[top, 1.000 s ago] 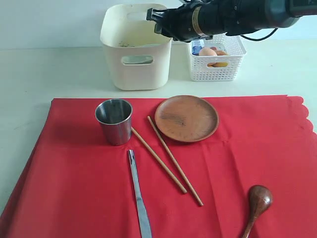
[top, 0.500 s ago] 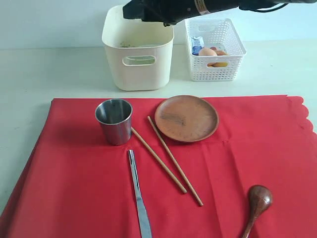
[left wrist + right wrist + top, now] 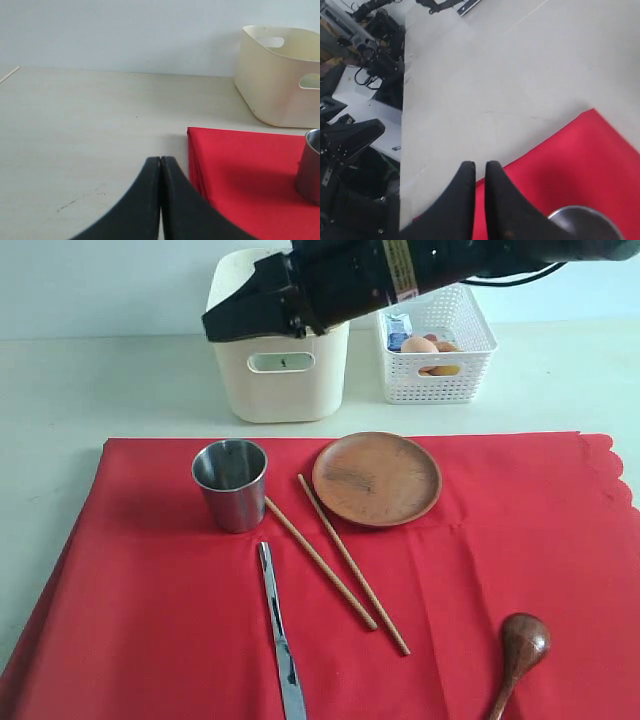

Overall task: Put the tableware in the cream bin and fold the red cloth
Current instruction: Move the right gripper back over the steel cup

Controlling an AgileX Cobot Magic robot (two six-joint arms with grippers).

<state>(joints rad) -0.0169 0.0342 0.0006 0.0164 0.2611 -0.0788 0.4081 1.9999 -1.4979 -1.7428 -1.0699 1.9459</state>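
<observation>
On the red cloth (image 3: 150, 620) stand a steel cup (image 3: 231, 483) and a round brown plate (image 3: 377, 478). Two wooden chopsticks (image 3: 338, 565), a metal knife (image 3: 279, 635) and a dark wooden spoon (image 3: 521, 648) lie there too. The cream bin (image 3: 283, 380) stands behind the cloth. My right gripper (image 3: 213, 328) hangs in front of the bin's upper left, above the cup, shut to a thin slit and empty. In its wrist view the right gripper (image 3: 480, 165) is over the cloth's edge, near the cup rim (image 3: 585, 220). My left gripper (image 3: 160, 160) is shut over bare table beside the cloth (image 3: 240, 165).
A white lattice basket (image 3: 440, 380) with an egg and other food stands right of the cream bin. The right arm (image 3: 420, 270) spans across the top of both bins. The cloth's scalloped edge (image 3: 622, 465) is at the right. Pale table surrounds the cloth.
The right arm has swung left and down, from above the bin and basket to in front of the bin's left side. Its jaws have closed. The tableware has not moved.
</observation>
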